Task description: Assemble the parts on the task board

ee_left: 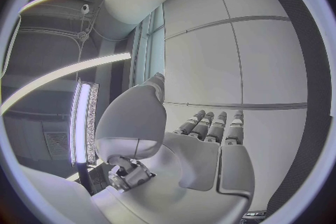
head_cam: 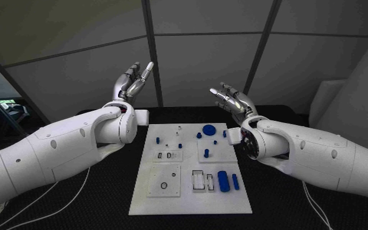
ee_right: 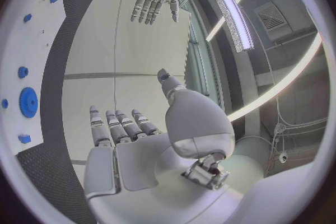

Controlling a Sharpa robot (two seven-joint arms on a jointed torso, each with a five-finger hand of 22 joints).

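Task board sits nearest, flat on the black bench, its near edge close to the robot. On the board: long blue cylinder and a thinner blue pin lying side by side at the near right corner, just right of a white slotted block; round blue disc near the far right edge, small blue pieces scattered around it. Left hand is raised well above the bench beyond the board's far left corner, fingers straight and slightly apart, holding nothing. Right hand is raised beyond the board's far right corner, palm facing inward, fingers spread, also holding nothing. Both hands are well clear of the board and apart from each other. Right wrist view shows the disc and board edge beside the right hand's extended fingers.
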